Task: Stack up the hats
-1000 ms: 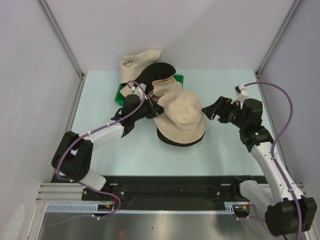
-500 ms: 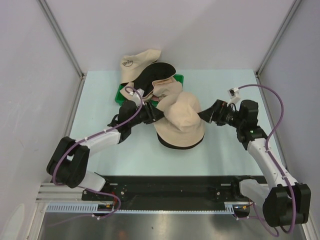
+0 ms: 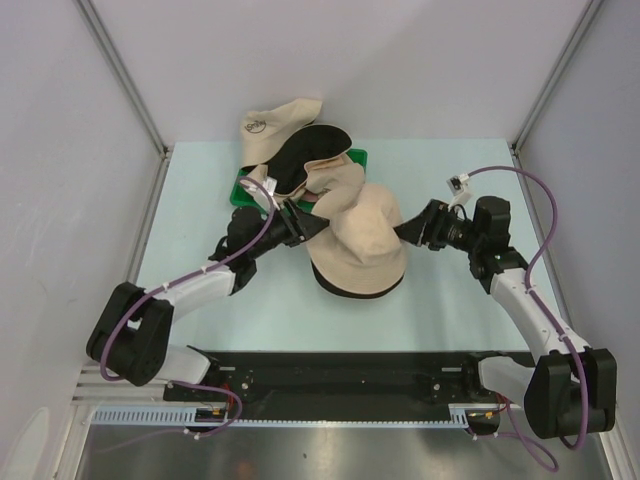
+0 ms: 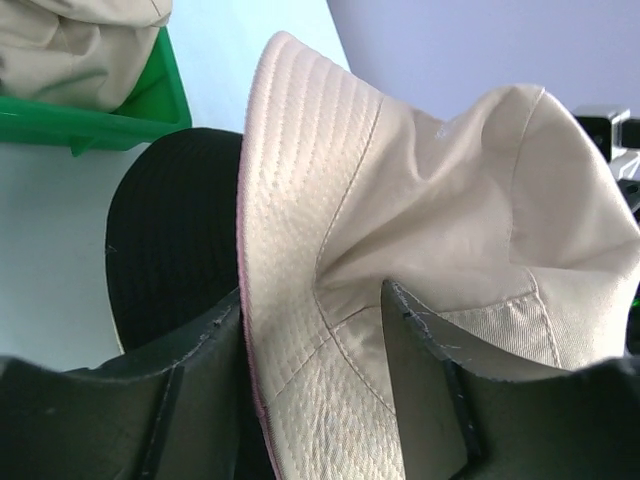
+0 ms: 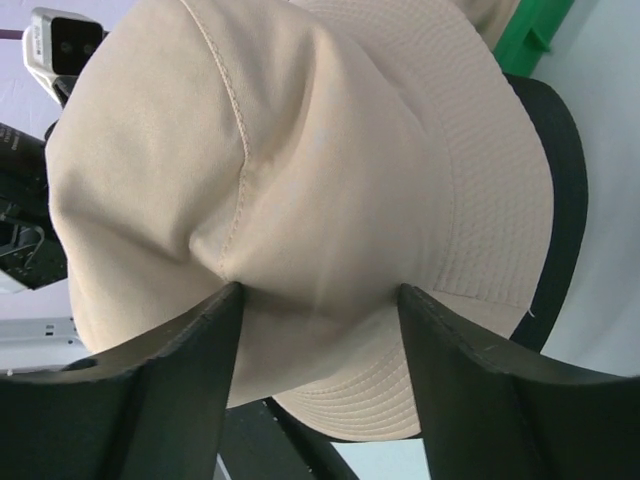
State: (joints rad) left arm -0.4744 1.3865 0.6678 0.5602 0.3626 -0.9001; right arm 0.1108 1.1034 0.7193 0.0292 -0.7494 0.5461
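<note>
A beige hat [image 3: 360, 235] lies crown up on another hat whose black brim [image 3: 350, 288] shows beneath it, mid-table. My left gripper [image 3: 318, 228] is at its left side and stands open [image 4: 312, 292]. The pink-edged brim [image 4: 300, 330] hangs loosely between its fingers. My right gripper [image 3: 403, 233] is at the hat's right side. Its fingertips [image 5: 238, 292] press into the crown [image 5: 300, 150] from both sides, and the cloth bulges between them [image 5: 320, 290]. More hats [image 3: 285, 125] are piled at the back.
A green tray [image 3: 240, 188] sits behind the left gripper under the back pile, which holds a hat showing its black inside [image 3: 312, 148]. The enclosure walls stand close on the left, the right and behind. Both arm bases are at the near edge.
My left gripper has opened and let go of the brim. My right arm has reached left to the hat and its jaws have narrowed onto the crown.
</note>
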